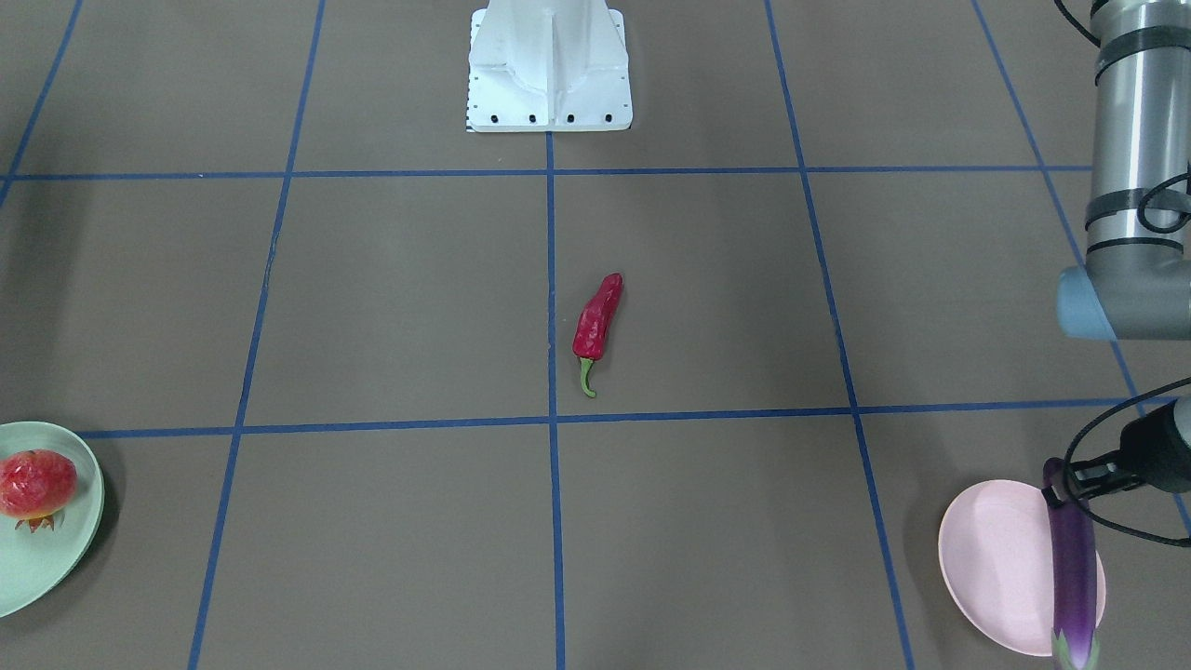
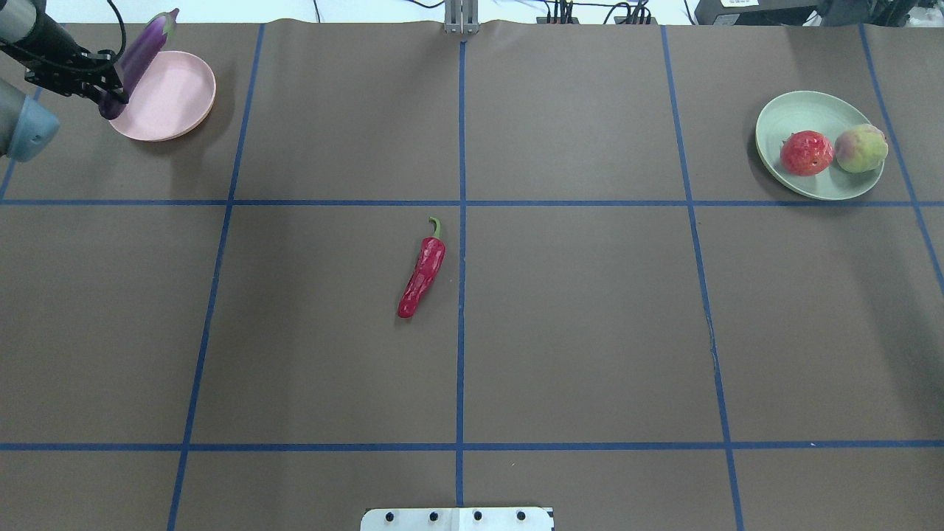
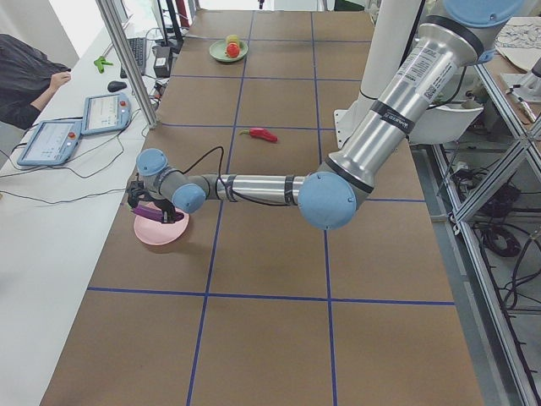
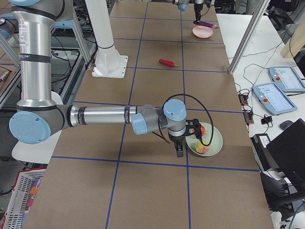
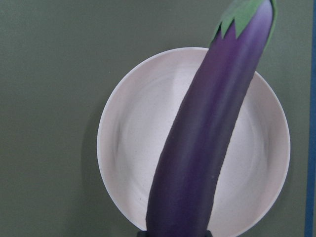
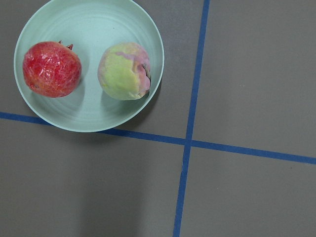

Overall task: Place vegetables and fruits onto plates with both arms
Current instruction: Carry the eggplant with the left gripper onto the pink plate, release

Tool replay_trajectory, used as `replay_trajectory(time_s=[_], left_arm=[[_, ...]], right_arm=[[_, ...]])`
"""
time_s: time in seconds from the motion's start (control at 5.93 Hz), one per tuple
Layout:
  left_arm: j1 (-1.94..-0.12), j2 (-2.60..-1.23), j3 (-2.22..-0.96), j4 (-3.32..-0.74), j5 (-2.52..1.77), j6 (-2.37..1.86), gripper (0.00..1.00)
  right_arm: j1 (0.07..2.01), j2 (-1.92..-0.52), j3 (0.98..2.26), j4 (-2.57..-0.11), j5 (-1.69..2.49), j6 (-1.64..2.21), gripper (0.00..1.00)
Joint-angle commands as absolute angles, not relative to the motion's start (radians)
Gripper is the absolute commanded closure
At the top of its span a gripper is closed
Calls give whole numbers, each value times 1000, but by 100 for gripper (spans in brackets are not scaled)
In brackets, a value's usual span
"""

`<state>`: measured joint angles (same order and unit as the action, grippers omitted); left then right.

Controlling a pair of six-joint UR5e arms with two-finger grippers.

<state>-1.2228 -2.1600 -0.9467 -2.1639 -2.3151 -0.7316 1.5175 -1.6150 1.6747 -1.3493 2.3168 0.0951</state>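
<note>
Left fingers are clamped on the blunt end of the eggplant, at the far left corner of the worktop. The eggplant is carried tilted over the pink plate. Its body crosses the plate from the grasped end to the green cap, and the cap projects past the far rim. Contact between eggplant and plate cannot be determined.

Right fingers point down at the worktop just beside the green plate, outside its rim. They appear in the right side view only, and they are open.

The green plate sits at the far right corner of the worktop. It holds the pomegranate and the peach, side by side with a narrow gap between them. The peach is nearer the right rim.

The chili lies flat at the middle of the worktop:
- position: just left of the centre tape line
- stem: pointing away from the base
- clearance: well apart from both plates and both arms
</note>
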Motion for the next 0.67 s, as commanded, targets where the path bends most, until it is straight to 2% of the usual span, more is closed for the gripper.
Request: replay_trajectory(time_s=[0.0,0.51], left_arm=[[-1209,-2157,-974,-2186,-2306,-738,0],[-1206,-2122,-1177,-2175,-2316,-744,0]], right_arm=[[1517,-1611,1674,-1351,2316,95,0],[1517,-1611,1675,-1353,2316,95,0]])
